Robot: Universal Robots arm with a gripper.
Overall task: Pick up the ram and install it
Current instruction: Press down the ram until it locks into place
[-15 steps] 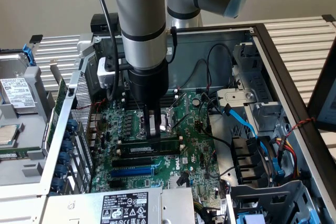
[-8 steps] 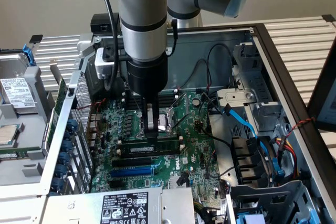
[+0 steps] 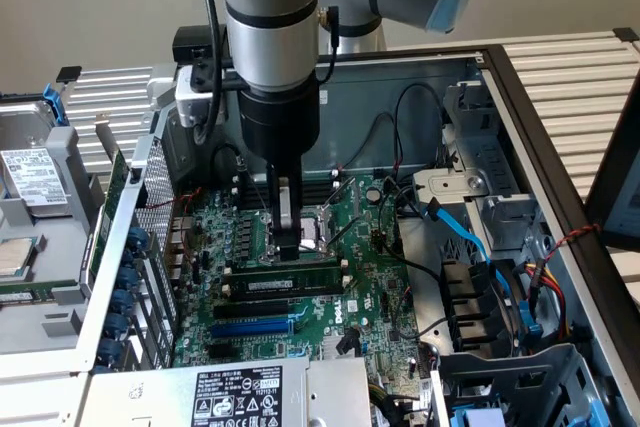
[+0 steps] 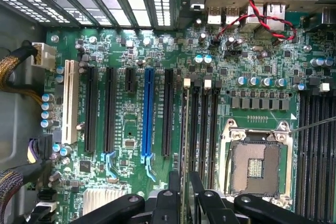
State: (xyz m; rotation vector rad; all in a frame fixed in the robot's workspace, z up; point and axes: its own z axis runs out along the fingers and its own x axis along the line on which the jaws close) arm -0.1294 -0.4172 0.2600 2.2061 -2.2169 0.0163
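The ram (image 3: pixel 262 278) is a long green stick with black chips and a white label. It stands on edge along a black memory slot on the motherboard (image 3: pixel 370 297). My gripper (image 3: pixel 288 245) comes straight down onto its upper edge near the middle. In the wrist view the ram (image 4: pixel 185 129) shows edge-on as a thin line, running between my two black fingers (image 4: pixel 172 195). My gripper (image 4: pixel 184 203) is open around the ram. White slot clips sit at its ends. I cannot tell whether the stick is fully down in the slot.
Empty black memory slots (image 4: pixel 205 124) lie beside the ram, and past them the open CPU socket (image 4: pixel 254 166). On the ram's other side are a black slot and the blue expansion slot (image 4: pixel 148 114). Red and black wires (image 4: pixel 257 14) and blue cables (image 3: pixel 470 237) run nearby.
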